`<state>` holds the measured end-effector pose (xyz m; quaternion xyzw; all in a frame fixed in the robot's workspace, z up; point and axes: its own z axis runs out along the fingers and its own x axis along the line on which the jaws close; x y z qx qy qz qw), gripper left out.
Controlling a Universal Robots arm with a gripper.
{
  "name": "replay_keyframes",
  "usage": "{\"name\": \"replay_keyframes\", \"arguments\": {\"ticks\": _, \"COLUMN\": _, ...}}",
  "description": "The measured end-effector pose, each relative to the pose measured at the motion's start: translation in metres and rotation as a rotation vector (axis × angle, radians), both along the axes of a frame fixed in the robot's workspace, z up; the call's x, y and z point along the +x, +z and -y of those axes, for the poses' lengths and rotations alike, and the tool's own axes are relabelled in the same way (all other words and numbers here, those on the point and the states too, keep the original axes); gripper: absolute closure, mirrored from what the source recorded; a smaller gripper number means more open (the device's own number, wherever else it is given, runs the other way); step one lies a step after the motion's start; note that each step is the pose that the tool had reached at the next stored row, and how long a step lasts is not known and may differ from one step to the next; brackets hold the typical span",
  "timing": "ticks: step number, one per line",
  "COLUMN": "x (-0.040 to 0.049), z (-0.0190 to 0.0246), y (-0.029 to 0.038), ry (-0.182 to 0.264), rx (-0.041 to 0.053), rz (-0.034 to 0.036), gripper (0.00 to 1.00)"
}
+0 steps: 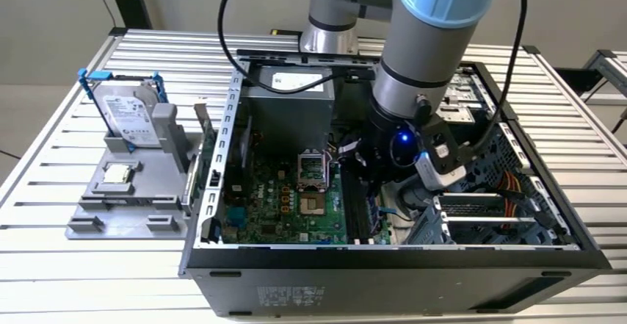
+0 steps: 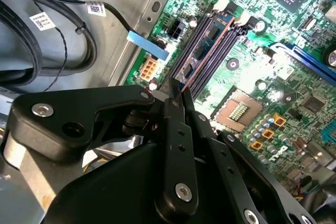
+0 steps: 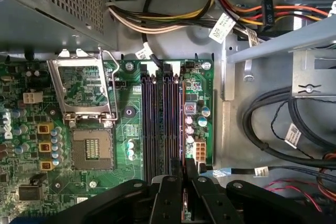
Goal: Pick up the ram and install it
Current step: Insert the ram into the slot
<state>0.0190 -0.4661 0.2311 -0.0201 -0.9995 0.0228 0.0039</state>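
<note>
While pinched edge-on in the end effector [image 3: 185,174], the ram [image 3: 182,129] stands over the outermost motherboard slot [image 3: 176,114].

The ram [image 2: 210,43] sits on its long edge in one of the black motherboard slots, a thin dark stick with a copper-orange strip along it. In the first wrist view it [image 3: 182,124] looks seated, though I can't really tell.

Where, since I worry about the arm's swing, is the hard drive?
In the exterior view, the hard drive stands upright in the grey holder at the exterior view's left, outside the computer case, just behind the silver CPU chip.
</note>
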Motion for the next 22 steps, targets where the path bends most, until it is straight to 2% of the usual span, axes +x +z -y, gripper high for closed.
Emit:
{"name": "replay_keyframes", "arguments": {"ticks": 8, "x": -0.0002, "z": -0.0008, "y": -0.0031, "ry": 0.013, "rx": 0.0003, "rz": 0.0032, "gripper": 1.00}}
{"name": "replay_keyframes", "arguments": {"ticks": 22, "x": -0.0028, "z": -0.0019, "y": -0.0074, "ry": 0.015, "rx": 0.0001, "rz": 0.0034, "gripper": 1.00}}
